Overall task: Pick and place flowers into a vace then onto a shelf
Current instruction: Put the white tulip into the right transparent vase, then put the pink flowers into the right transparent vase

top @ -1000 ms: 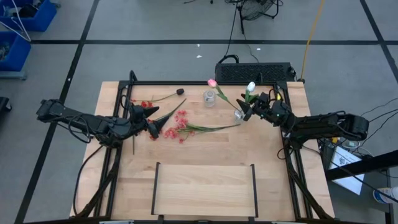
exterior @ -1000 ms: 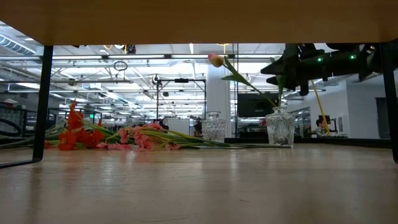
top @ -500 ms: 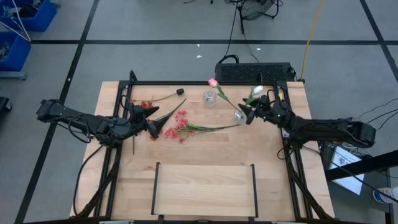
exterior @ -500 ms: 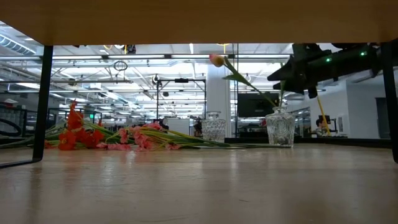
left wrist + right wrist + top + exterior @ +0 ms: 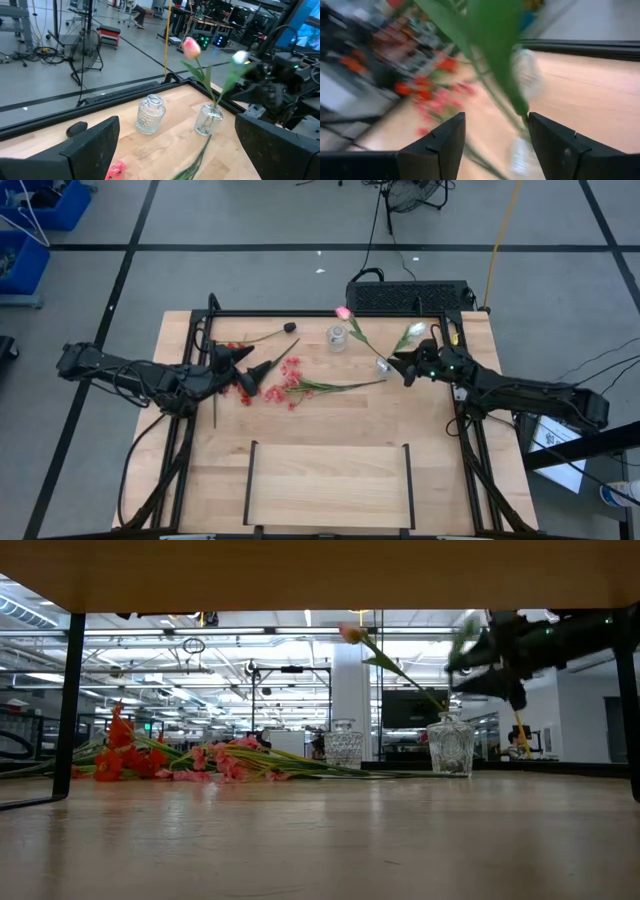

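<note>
A small glass vase (image 5: 385, 364) stands on the table and holds a pink-red tulip (image 5: 343, 312), which leans toward the far left. A white tulip (image 5: 416, 330) rises from the same vase (image 5: 208, 120) and leans toward the right edge. My right gripper (image 5: 400, 362) is open just above the vase, with the white tulip's stem (image 5: 495, 95) between its fingers. Red sprays (image 5: 237, 347) and pink sprays (image 5: 290, 375) lie flat at mid-table. My left gripper (image 5: 255, 361) hovers open beside them. The shelf (image 5: 330, 480) sits at the near edge. My right gripper comes level from the table's right, above the vase's mouth. The white tulip's stem and leaf (image 5: 517, 102) pass between the fingers, close to one finger (image 5: 545, 135). I cannot tell whether that finger touches the leaf.
A second, empty glass vase (image 5: 337, 336) stands to the far left of the first one. A small black object (image 5: 290, 327) lies near the far edge. A black box (image 5: 410, 295) lies just beyond the table's far edge. In the low view the shelf's black rails (image 5: 75, 700) frame the scene.
My right gripper has shifted a little toward the table's right and near edges and turned more level. The white tulip's head has tipped toward the right edge while its stem foot stays at the vase. The pink-red tulip and the sprays have not moved.
</note>
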Tool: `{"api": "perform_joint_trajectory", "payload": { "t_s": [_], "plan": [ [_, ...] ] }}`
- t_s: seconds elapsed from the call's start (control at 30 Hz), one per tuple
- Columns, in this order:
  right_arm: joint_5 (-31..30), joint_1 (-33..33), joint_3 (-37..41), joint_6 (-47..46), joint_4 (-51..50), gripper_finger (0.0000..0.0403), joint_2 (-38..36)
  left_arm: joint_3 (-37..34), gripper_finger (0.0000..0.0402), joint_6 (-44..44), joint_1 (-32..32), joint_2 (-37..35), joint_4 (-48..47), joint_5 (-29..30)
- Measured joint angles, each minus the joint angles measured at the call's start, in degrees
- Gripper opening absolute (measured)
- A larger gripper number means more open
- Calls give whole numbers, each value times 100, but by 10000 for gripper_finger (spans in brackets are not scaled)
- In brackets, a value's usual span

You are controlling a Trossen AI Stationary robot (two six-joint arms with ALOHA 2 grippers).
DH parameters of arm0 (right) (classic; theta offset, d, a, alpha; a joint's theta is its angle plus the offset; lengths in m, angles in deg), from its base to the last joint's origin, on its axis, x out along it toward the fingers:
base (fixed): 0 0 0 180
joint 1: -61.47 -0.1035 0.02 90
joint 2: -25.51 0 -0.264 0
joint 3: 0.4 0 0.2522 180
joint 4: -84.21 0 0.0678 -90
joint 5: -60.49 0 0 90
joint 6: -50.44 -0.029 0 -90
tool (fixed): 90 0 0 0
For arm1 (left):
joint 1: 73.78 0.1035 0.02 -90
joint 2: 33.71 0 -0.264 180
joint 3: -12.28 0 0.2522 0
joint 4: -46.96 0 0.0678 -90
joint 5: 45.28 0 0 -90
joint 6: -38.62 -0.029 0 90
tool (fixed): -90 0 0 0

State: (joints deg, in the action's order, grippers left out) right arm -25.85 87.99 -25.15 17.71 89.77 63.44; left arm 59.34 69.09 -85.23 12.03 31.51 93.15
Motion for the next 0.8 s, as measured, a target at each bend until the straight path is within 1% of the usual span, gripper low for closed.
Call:
{"api": "perform_joint_trajectory", "payload": {
  "t_s": [0.1, 0.2, 0.37, 0.47, 0.53, 0.57, 0.63, 0.8],
  "plan": [
    [386, -31, 0, -555, 671, 202, -45, -2, 399, -14, 40, 0, -15, -1],
    [529, -191, 0, -748, 1191, 194, -45, 0, 399, -16, 64, 1, -33, -3],
    [532, -427, -2, -794, 1337, 177, -42, 0, 399, -18, 64, 0, -33, 0],
    [515, -568, -1, -992, 1992, 167, -41, 0, 399, -18, 62, 0, -33, 1],
    [406, -638, -78, -926, 2304, 162, -31, 0, 399, -19, 66, 1, -38, 4],
    [405, -672, -179, -830, 2292, 160, -10, 0, 399, -19, 73, 1, -64, 6],
    [482, -727, -495, -526, 1936, 156, 52, -1, 399, -16, 116, 1, -180, 4],
    [1065, -752, -1680, 447, 686, 155, 630, 0, 399, 151, 259, 0, -447, 5]
  ]
}}
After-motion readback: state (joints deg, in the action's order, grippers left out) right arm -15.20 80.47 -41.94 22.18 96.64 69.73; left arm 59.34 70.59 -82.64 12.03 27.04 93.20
